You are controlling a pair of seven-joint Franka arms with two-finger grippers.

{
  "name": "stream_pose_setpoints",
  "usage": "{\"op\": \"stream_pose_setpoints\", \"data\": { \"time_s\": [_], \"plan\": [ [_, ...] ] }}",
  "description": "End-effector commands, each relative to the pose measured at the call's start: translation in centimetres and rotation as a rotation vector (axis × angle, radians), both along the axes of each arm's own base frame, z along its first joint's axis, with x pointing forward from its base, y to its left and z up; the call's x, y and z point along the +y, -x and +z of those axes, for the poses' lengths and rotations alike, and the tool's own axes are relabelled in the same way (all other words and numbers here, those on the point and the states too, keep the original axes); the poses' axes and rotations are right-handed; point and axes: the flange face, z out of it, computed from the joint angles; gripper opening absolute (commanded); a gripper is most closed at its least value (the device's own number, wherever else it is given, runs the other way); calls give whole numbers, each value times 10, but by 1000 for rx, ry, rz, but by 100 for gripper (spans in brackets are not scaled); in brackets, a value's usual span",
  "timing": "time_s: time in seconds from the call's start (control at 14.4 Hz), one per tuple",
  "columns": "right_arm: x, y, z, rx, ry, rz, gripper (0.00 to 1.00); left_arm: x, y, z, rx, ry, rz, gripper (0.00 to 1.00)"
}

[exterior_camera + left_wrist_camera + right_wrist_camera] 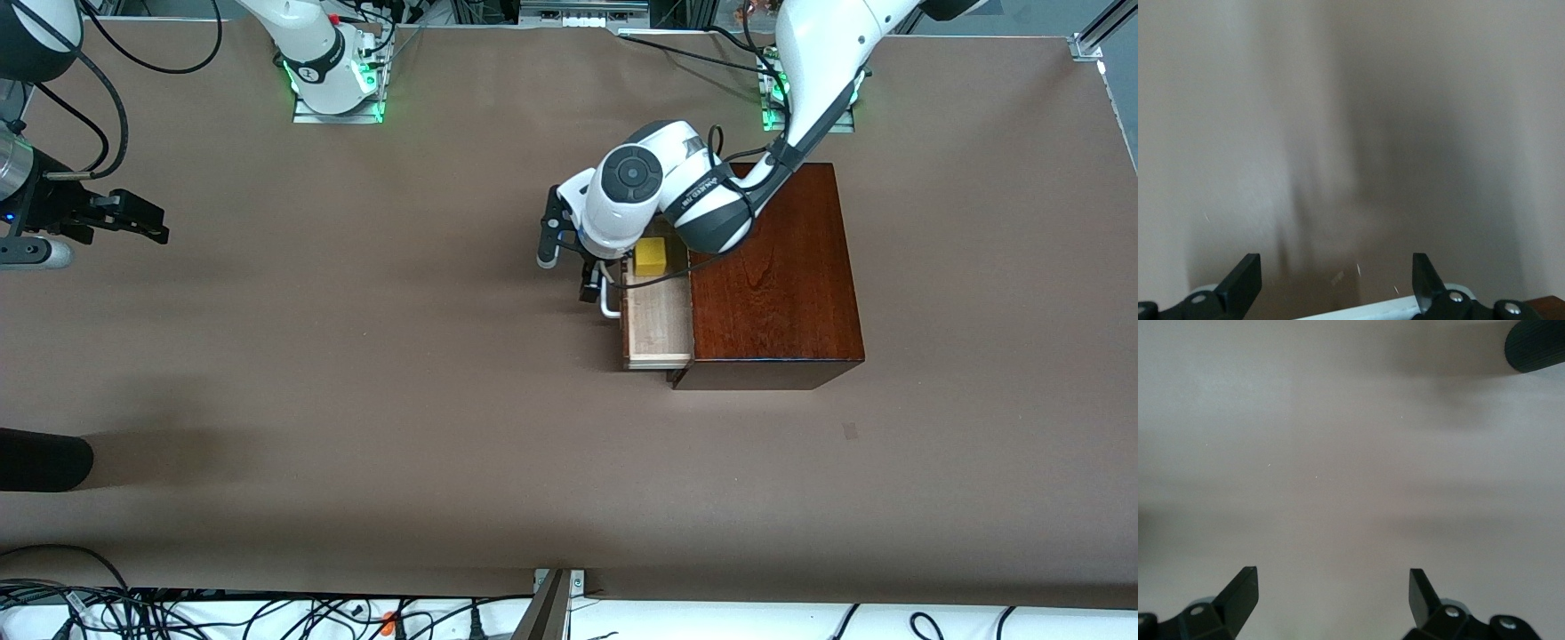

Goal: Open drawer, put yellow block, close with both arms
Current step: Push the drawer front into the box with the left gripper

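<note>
My pale light-wood drawer [659, 322] with its white U-shaped bar handle [608, 300] stands pulled partway out of the glossy dark mahogany box [775, 276], which sits toward my left arm's end of the brown tabletop [356, 356], closer to the edge where my bases are bolted than to the front camera's edge. The small bright yellow cube [650, 256] already lies in the tray, at the end of it closest to the base edge, partly under my left wrist. So I judge opening and placing to be done; what is in hand is the closing.

My left gripper [1337, 283] hangs just outside the drawer front, fingers [1243, 280] spread wide and holding nothing; in my left wrist view the white handle shows as a pale strip between the fingertips. My right gripper [1333, 600] waits over bare table at the right arm's end, by that short edge, also wide open and empty.

Next I think I must set my left fingers flat against the dark front, not hooked on the bar, and push with my left arm alone. The push should run straight along the tray's slide, or the tray could bind or the box could skid.
</note>
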Motion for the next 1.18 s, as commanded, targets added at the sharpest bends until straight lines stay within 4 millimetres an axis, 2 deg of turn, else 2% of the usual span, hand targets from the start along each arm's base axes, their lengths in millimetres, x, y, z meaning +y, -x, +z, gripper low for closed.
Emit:
{"op": "stream_pose_setpoints", "data": {
  "time_s": [0.0, 0.21, 0.42, 0.97, 1.11],
  "plan": [
    [-1, 2, 9, -17, 12, -6, 100, 29, -11, 7, 13, -88, -17, 100],
    [-2, 2, 9, -17, 11, -8, 100, 54, -22, 14, 39, -133, 13, 100],
    [-1, 2, 8, -17, 9, -6, 100, 71, -26, 22, 57, -172, 27, 100],
    [-2, 1, 7, -20, 3, -10, 100, 86, -34, 22, 62, -186, 33, 100],
    [-2, 0, 7, -23, 3, -10, 100, 85, -34, 25, 59, -180, 32, 100]
  ]
}}
